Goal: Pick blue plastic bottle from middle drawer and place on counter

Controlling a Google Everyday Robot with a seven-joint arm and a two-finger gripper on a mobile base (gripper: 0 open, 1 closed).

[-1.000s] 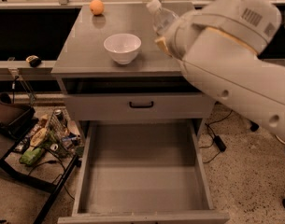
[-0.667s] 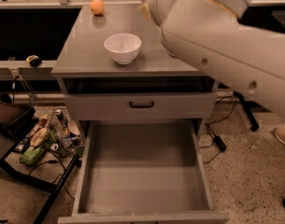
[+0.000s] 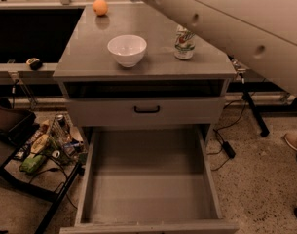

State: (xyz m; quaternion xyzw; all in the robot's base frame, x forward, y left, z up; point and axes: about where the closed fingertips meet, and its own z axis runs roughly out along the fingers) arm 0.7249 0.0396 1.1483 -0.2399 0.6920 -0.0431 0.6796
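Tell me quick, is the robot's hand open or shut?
Gripper: cannot be told. It is out of view, and only the arm shows, crossing the top right.

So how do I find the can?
Look at the grey counter above the open drawer. The can stands upright at its right side, beside the white bowl. It alone is tall, green and white; the gripper's jaws are out of view.

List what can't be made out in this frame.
- Tool: out of frame in the camera view; only the arm shows.
- Blue plastic bottle: nowhere visible; either off frame or behind the arm.
- Counter: back-right corner hidden by the arm.
- Open drawer: front face cut off by the bottom edge.
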